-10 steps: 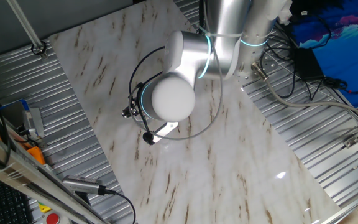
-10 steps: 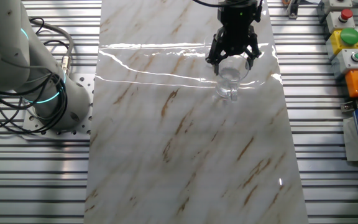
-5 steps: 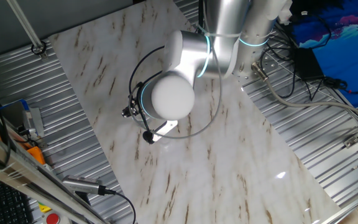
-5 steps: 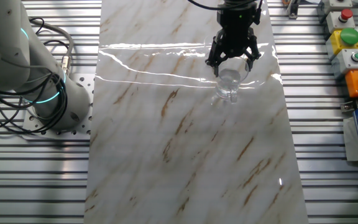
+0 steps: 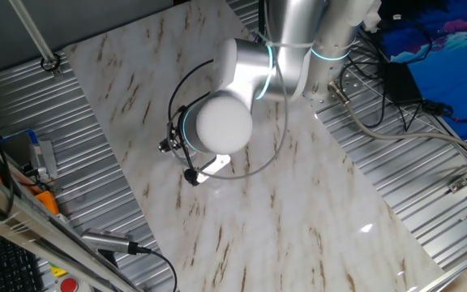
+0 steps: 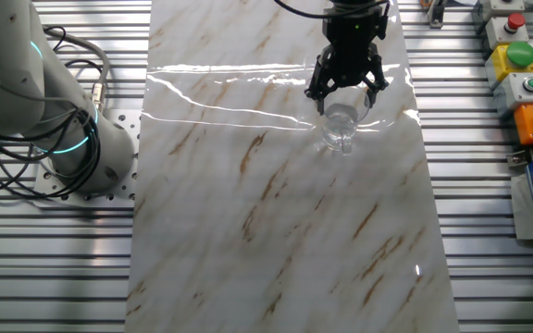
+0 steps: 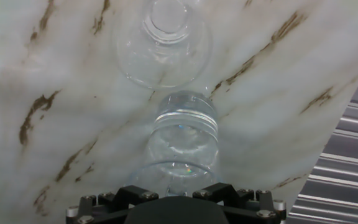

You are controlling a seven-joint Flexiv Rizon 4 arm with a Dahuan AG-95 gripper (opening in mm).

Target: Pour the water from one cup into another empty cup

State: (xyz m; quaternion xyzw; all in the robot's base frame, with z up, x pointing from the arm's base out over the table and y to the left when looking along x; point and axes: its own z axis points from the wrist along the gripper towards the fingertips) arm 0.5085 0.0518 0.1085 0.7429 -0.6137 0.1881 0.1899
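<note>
Two clear glasses stand close together on the marble table (image 6: 248, 231). The larger tumbler (image 6: 343, 112) shows at the top of the hand view (image 7: 163, 43). The smaller cup (image 6: 338, 141) stands just in front of it, in the middle of the hand view (image 7: 183, 140). I cannot make out water in either glass. My gripper (image 6: 345, 91) hovers above the pair with its jaws spread, holding nothing. In the hand view only its black body (image 7: 180, 202) shows, right behind the smaller cup. In the one fixed view both glasses show faintly beside the gripper.
The table's right edge (image 6: 422, 185) runs close beside the glasses, with ribbed metal rails (image 6: 489, 213) beyond it. A box with red and green buttons (image 6: 518, 51) sits at the far right. The arm's base and cables (image 6: 72, 139) are at the left.
The gripper has crept slightly downward in the other fixed view, jaws still spread. Both glasses stay where they were.
</note>
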